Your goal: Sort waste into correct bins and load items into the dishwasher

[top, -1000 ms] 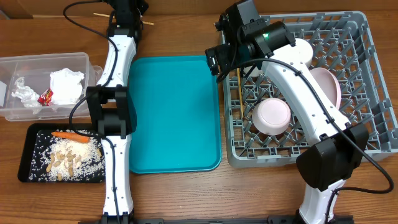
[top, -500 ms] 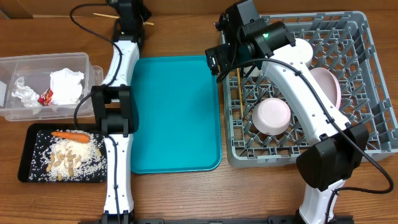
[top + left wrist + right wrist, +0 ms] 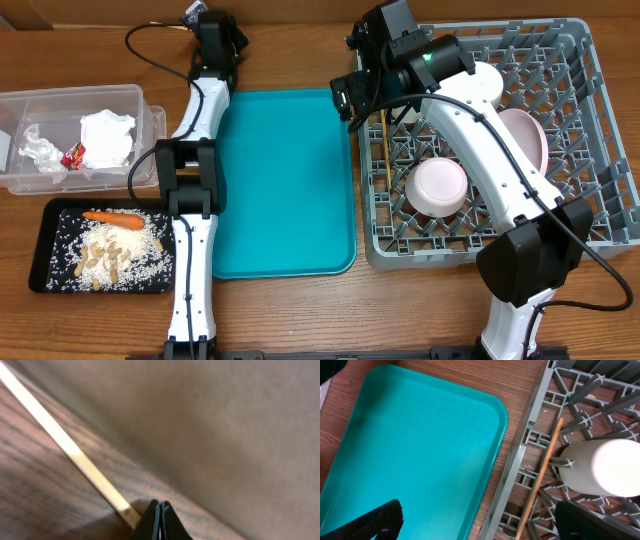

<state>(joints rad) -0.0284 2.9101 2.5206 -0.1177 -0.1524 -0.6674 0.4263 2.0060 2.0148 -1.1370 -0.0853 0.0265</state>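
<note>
Starting at the robot's edge of the table (image 3: 300, 310), the black tray (image 3: 36, 262) on the left holds white rice scraps (image 3: 140, 245), a heap of peanuts (image 3: 100, 262) and the carrot piece (image 3: 112, 216) along its far side. Just beyond it, the clear tub (image 3: 70, 93) holds crumpled tissue (image 3: 107, 135) and the red wrapper (image 3: 74, 155). The teal tray (image 3: 285, 190) lies in the middle, between the two arms.

On the right, the grey rack (image 3: 600, 200) carries an upturned bowl (image 3: 437, 187) near its front and the pink-white plate (image 3: 532, 135) standing on edge behind it. The right gripper (image 3: 477, 510) hangs over the line where the teal tray meets the rack's left wall. Its fingers are spread wide and grasp nothing. The racked chopstick (image 3: 542, 480) lies among the pegs below that gap, nearer the right-hand finger and apart from both. The white cup (image 3: 605, 467) sits just beside the stick, on its outer side.

Farthest out, the left arm reaches to the table's far edge. The left gripper (image 3: 160, 522) is clenched, its tips pressed together down at the wood. The loose chopstick (image 3: 65, 445) lies flat on the table and runs away up and to the left in the wrist view. Its near end is hidden behind the fingers rather than between them. Whether it touches them cannot be told.
</note>
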